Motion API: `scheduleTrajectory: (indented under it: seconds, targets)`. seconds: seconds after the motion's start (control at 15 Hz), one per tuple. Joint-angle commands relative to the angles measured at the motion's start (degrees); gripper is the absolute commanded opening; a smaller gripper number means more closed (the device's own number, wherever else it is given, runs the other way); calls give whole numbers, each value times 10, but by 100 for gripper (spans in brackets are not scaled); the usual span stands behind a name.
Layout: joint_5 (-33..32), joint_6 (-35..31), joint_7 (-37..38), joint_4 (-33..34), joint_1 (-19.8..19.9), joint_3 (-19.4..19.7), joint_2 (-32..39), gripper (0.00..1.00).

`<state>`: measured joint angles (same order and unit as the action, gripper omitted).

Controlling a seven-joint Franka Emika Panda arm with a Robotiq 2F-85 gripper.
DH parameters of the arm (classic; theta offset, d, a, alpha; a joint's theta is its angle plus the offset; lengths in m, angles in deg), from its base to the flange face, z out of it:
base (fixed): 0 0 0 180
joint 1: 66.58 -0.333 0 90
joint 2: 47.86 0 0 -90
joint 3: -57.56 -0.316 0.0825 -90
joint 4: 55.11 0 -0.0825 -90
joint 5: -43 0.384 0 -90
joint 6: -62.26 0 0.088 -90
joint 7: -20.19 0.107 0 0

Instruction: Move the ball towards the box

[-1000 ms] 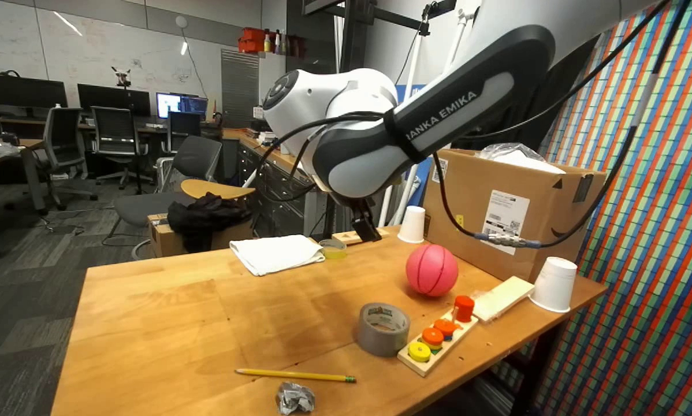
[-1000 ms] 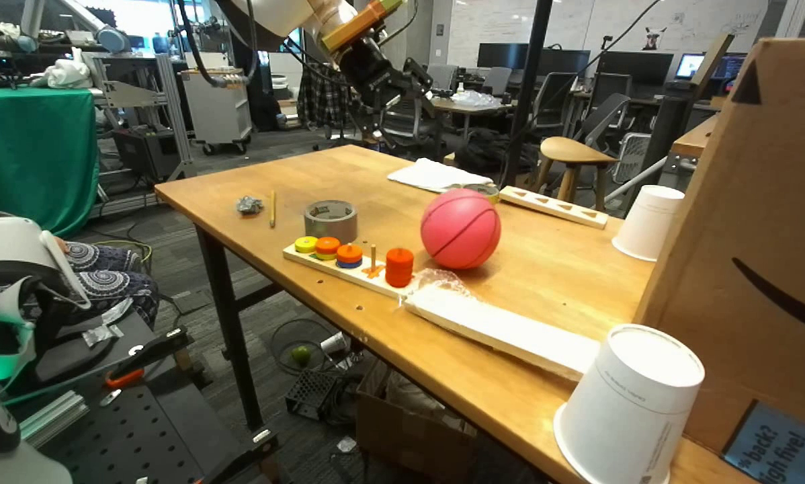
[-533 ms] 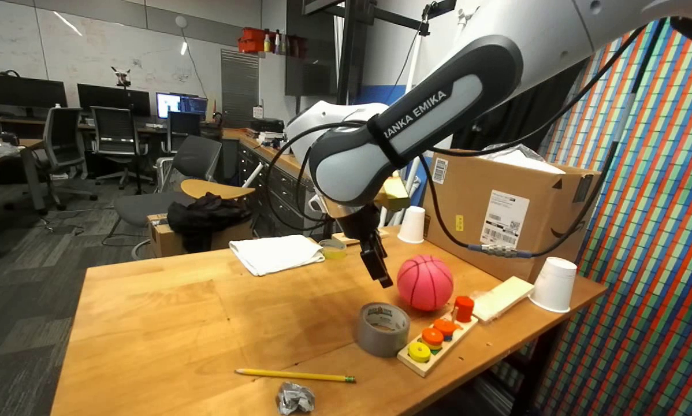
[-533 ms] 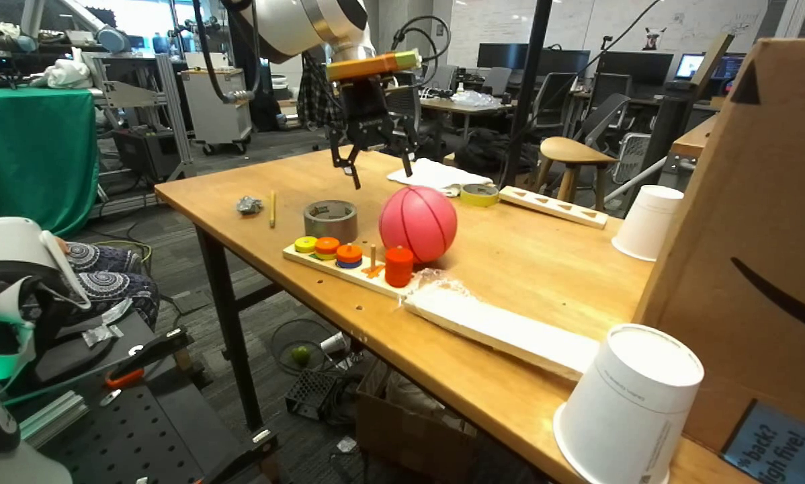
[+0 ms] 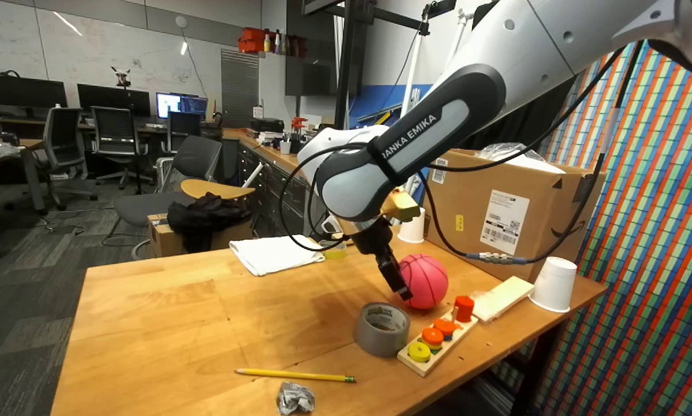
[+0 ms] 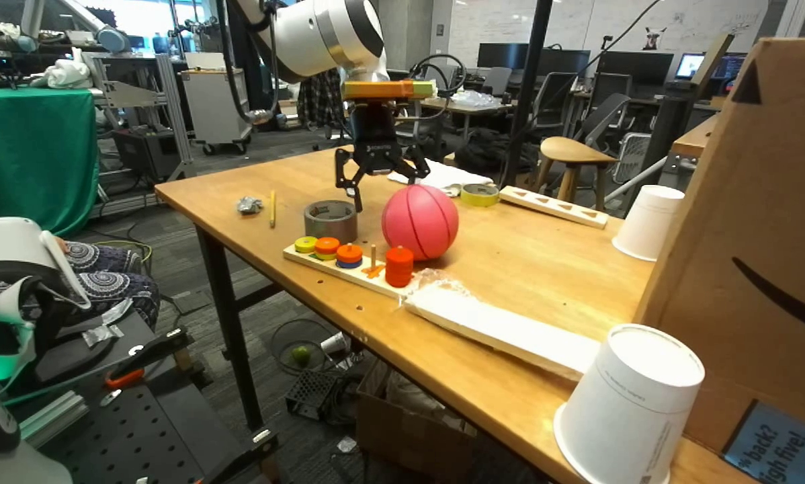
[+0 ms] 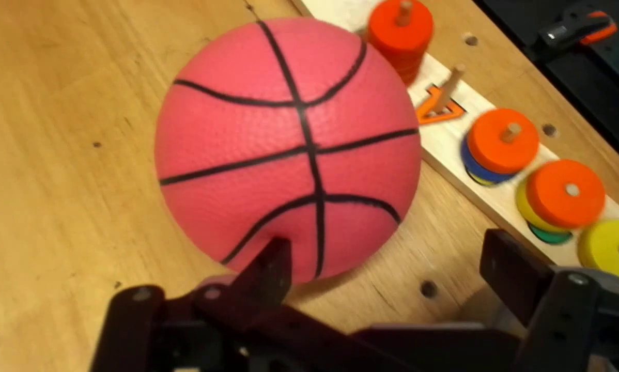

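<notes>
Wrist view: round pebbly ball, long blk seam running twd grpr, spread nr ball; wood pegboard beside ball.

Yellow pencil lies nr silver wad on wood tbl here; gray tape roll sits by peg toy.

Box partly outside an exterior view

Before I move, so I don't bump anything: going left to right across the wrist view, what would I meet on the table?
Pink ball, red ring stack, bare peg, orange-over-blue stack, orange-over-yellow stack, yellow ring.
</notes>
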<state>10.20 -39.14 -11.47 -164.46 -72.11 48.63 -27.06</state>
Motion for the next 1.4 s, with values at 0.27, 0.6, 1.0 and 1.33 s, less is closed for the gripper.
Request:
scheduleTrajectory:
  seconds: [0.27,0.6,1.0,1.33]
  targets:
    - [-275,-13,-1,-79,8,48,-37,100]
    - [-454,-8,83,-95,12,62,-35,100]
    - [-448,-21,175,-101,18,36,-56,100]
    - [-280,-96,90,-136,8,-12,-136,100]
